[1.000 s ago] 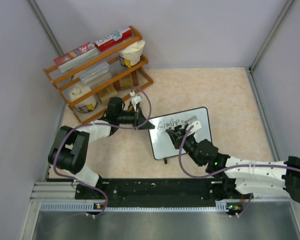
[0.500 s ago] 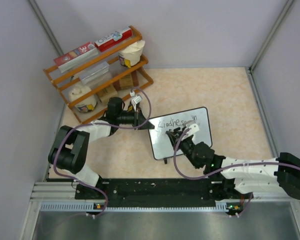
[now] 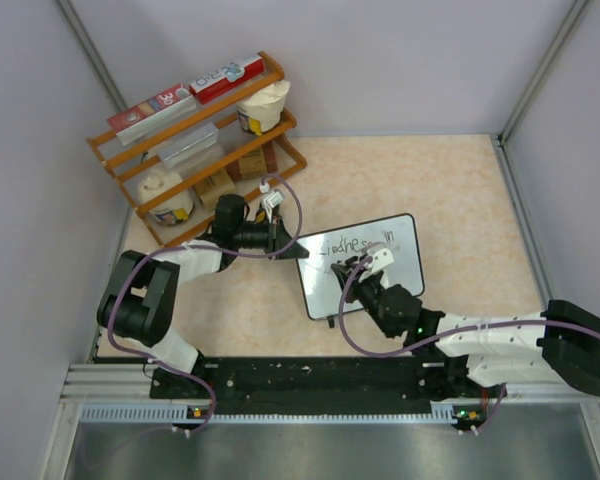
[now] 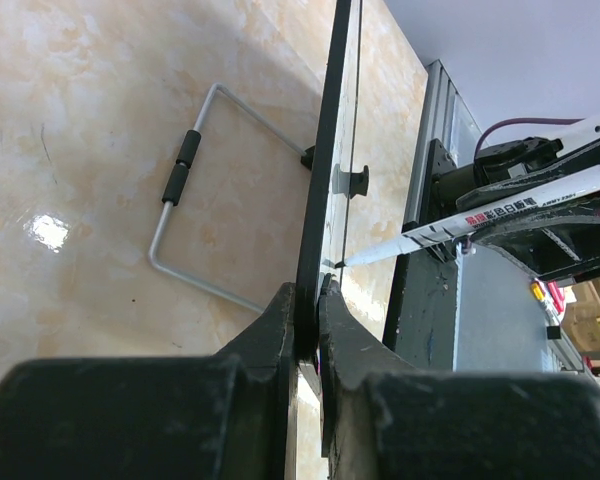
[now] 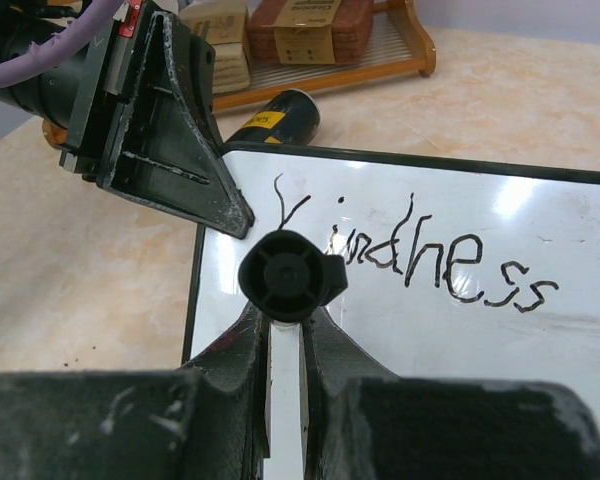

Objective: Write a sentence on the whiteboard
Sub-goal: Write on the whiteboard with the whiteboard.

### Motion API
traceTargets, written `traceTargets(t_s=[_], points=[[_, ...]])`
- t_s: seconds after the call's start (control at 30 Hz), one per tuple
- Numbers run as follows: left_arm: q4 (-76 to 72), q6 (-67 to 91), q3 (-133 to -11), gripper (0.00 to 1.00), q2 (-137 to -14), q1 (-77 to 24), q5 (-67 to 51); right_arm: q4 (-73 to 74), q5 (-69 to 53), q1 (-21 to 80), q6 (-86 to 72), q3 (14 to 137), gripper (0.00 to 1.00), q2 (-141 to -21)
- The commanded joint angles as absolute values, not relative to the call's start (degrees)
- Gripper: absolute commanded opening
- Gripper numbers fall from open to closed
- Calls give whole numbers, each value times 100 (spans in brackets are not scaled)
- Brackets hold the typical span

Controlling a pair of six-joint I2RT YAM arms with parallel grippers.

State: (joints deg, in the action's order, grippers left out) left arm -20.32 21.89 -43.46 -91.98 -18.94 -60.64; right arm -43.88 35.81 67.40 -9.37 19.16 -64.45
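Left gripper (image 4: 308, 300) is pinched tight on the left edge of the whiteboard (image 3: 322, 288), which sits mid-table (image 3: 460, 180), not far from the wooden rack (image 3: 195, 150). Right gripper (image 5: 285, 335) is clamped on a marker (image 4: 485, 213), whose tip sits right at the board face. The sentence (image 5: 420, 262) reads "Kindness", with a short scrawl to its right.

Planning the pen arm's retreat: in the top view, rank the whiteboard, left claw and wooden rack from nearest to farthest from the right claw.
1. whiteboard, directly under the right claw and its marker.
2. left claw, to the left, clamped on the board's edge.
3. wooden rack, far-left corner.
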Motion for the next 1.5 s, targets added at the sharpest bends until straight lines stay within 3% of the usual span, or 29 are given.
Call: traceTargets(t_s=[0.0,0.7,1.47], points=[[-1591,1433,-4219,0,-9431,-1942,-5484,-4605,3621,6820,-1037,2074,0,-6539],[-1573,1433,-4236,0,-9439,-1942,-5476,-3947,3427,6820,-1345,1934,0,-6214],[-1564,1424,-4228,0,-9448,-1942,-5476,-4166,3779,6820,-1266,2136,0,-6284]])
